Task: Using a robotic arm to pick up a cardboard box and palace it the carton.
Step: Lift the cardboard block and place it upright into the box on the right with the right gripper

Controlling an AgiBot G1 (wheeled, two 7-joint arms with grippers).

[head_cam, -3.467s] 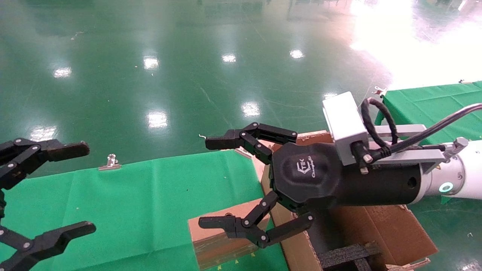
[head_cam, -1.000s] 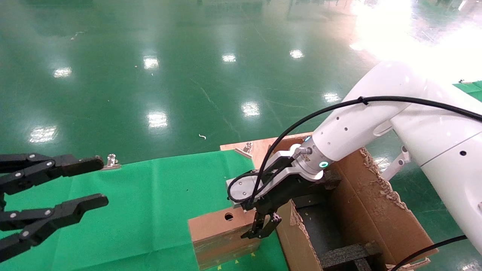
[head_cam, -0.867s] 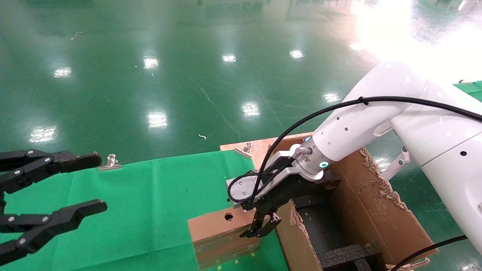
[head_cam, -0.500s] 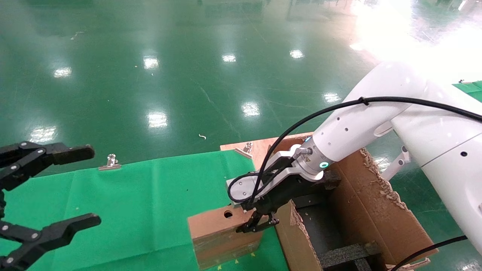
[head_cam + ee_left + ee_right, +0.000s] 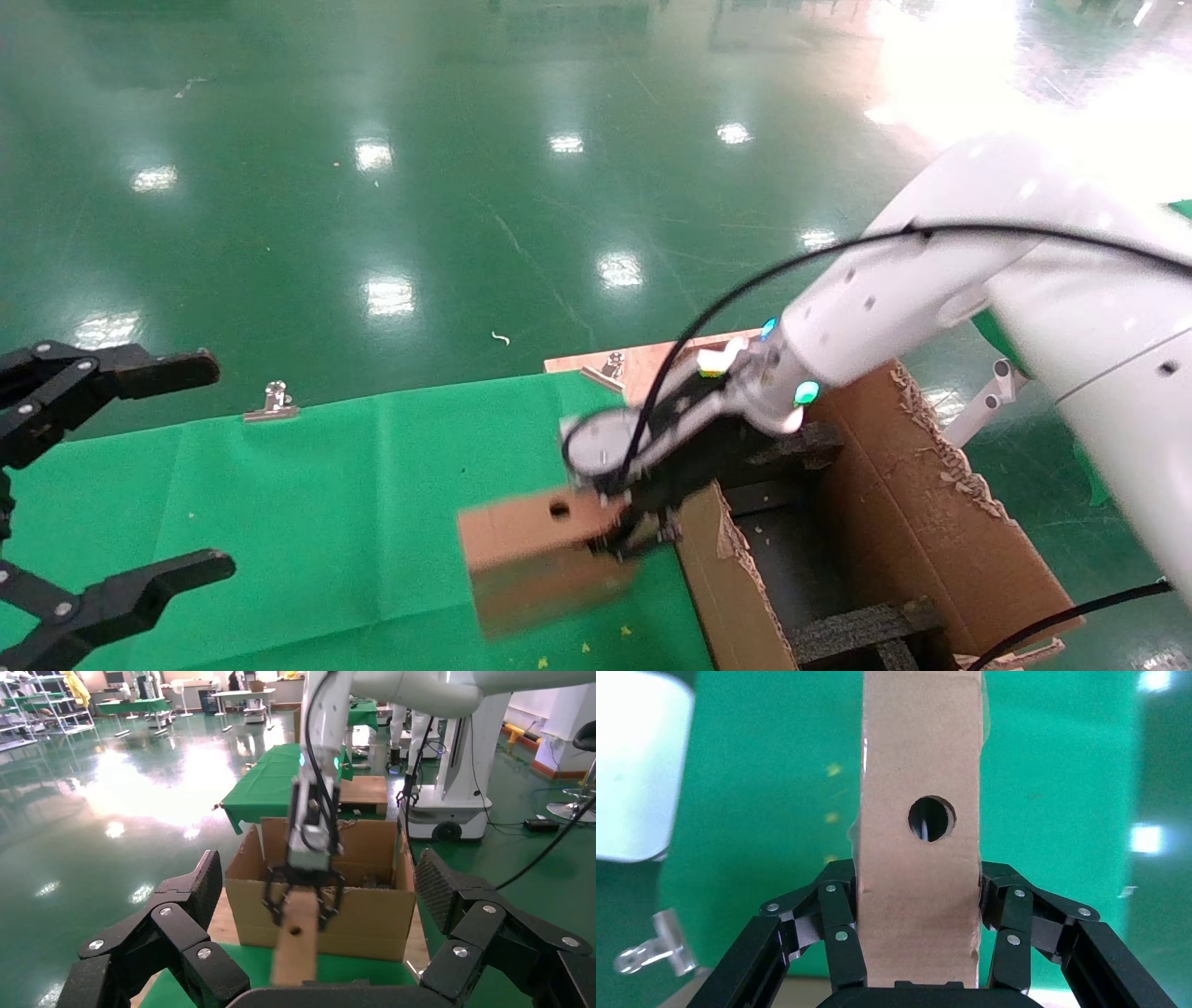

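The right gripper [image 5: 622,536] on the arm [image 5: 931,280] clamps the box [image 5: 535,564], fingers [image 5: 838,924] pressed to both broad sides. The box appears lifted off the green cloth [image 5: 326,503], though blur makes that uncertain, and sits just at 9 o'clock of the carton [image 5: 894,522]. The left gripper [image 5: 112,485] hangs spread wide at 9 o'clock, well apart.

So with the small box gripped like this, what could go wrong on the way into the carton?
The right gripper pinches only one end of the cardboard box, so the long free end could sag or twist out. The carton has a ragged near wall and black foam spacers inside, where the box could snag.
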